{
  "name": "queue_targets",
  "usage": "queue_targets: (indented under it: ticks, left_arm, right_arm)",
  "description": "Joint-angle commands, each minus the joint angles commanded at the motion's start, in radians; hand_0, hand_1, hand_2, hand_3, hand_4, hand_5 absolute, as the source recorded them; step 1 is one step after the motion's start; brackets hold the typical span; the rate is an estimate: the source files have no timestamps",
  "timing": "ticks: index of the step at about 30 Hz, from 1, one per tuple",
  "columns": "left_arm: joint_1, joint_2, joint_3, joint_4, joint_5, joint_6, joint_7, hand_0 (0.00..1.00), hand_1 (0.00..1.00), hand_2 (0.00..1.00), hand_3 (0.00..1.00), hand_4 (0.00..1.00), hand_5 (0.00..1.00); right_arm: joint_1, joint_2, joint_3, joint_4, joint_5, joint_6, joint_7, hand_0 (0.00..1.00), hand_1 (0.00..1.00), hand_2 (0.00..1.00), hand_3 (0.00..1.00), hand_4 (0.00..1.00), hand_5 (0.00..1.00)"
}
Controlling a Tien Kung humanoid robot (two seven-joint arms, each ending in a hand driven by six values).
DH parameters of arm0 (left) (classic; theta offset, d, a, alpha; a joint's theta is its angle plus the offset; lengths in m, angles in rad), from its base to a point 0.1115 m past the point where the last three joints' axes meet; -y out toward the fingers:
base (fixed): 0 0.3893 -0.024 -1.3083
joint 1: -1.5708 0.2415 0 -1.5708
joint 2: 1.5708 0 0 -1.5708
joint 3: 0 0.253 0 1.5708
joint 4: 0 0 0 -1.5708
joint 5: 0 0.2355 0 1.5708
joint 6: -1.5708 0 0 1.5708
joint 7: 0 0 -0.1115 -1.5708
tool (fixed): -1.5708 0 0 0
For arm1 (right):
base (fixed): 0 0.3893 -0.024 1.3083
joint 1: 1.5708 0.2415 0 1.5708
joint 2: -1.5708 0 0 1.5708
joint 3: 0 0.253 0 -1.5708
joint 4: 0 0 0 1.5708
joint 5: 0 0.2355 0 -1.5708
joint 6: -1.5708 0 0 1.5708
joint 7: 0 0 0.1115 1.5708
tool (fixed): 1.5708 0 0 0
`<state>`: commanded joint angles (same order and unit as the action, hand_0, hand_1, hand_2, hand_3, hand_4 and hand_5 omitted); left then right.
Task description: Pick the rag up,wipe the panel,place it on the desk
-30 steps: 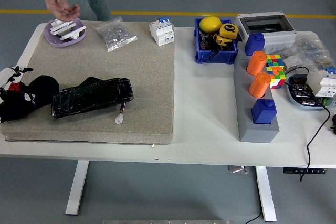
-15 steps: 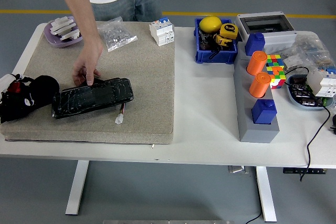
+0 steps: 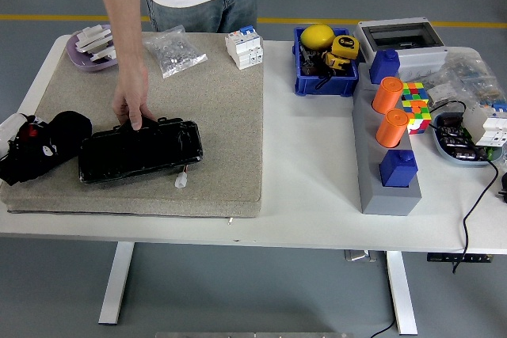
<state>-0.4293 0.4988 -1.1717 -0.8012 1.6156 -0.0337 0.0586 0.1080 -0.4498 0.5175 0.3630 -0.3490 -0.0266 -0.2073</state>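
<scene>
The panel (image 3: 139,152), a flat black rectangle with a small white plug on a wire at its near edge, lies on the beige mat (image 3: 222,116). A black rag (image 3: 70,131) sits bunched just left of it. My left hand (image 3: 25,148), black with white and red parts, comes in from the left edge and lies against the rag; its grip is hidden in the black mass. A person at the far side presses a hand (image 3: 131,107) on the middle of the panel's far edge. My right arm is out of view.
On the mat's far edge stand a purple dish (image 3: 89,47) of white parts, a bag of screws (image 3: 176,51) and a white breaker (image 3: 244,47). To the right are a blue bin (image 3: 323,65), a grey block (image 3: 388,172) with orange and blue pegs, and a cube (image 3: 415,104).
The person stepped in, reached down from the purple dish and turned the panel more level. My left hand has shifted and rotated by the rag.
</scene>
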Motion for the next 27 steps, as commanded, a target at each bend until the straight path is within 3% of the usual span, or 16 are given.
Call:
queue_targets:
  ticks: [4, 5, 10, 11, 13, 19, 24, 27]
  left_arm:
    - [0.003, -0.003, 0.006, 0.009, 0.005, 0.024, -0.009, 0.316, 0.313, 0.533, 0.545, 0.281, 0.002]
    - [0.004, -0.003, 0.005, 0.011, 0.005, 0.034, -0.014, 0.259, 0.201, 0.489, 0.508, 0.101, 0.002]
    - [0.023, -0.011, -0.036, -0.002, 0.022, 0.073, -0.028, 0.259, 0.201, 0.489, 0.508, 0.101, 0.002]
    - [0.034, -0.015, -0.059, -0.017, 0.033, 0.076, -0.025, 0.233, 0.14, 0.478, 0.496, 0.068, 0.002]
    - [0.057, -0.021, -0.109, -0.051, 0.053, 0.077, -0.015, 0.233, 0.14, 0.478, 0.496, 0.068, 0.002]
    - [0.186, -0.037, -0.26, -0.271, 0.096, 0.071, 0.081, 0.226, 0.127, 0.483, 0.499, 0.081, 0.002]
    - [0.282, -0.04, -0.301, -0.465, 0.144, 0.058, 0.166, 0.223, 0.125, 0.486, 0.508, 0.103, 0.002]
    - [0.328, -0.041, -0.311, -0.551, 0.166, 0.057, 0.196, 0.223, 0.125, 0.486, 0.508, 0.103, 0.002]
  right_arm:
    - [-0.001, -0.002, 0.001, 0.0, 0.0, 0.0, 0.0, 0.76, 0.618, 0.634, 0.616, 0.998, 0.627]
    - [-0.001, -0.002, 0.002, 0.0, 0.0, 0.0, 0.0, 0.76, 0.618, 0.634, 0.616, 0.998, 0.626]
    - [-0.002, 0.0, 0.0, 0.0, 0.0, 0.0, 0.0, 0.76, 0.618, 0.634, 0.616, 0.998, 0.626]
    - [-0.002, 0.0, 0.0, 0.001, 0.0, 0.001, 0.0, 0.763, 0.618, 0.634, 0.616, 0.998, 0.626]
    - [-0.002, 0.0, -0.001, 0.001, 0.0, 0.001, 0.0, 0.763, 0.618, 0.634, 0.616, 0.998, 0.626]
    - [-0.008, -0.002, 0.006, -0.001, -0.002, 0.003, 0.0, 0.764, 0.618, 0.634, 0.617, 0.998, 0.627]
    - [-0.011, -0.003, 0.007, -0.003, -0.001, 0.004, 0.001, 0.763, 0.618, 0.634, 0.616, 0.998, 0.626]
    - [-0.011, -0.005, 0.013, -0.003, -0.005, 0.004, 0.002, 0.763, 0.618, 0.634, 0.616, 0.998, 0.626]
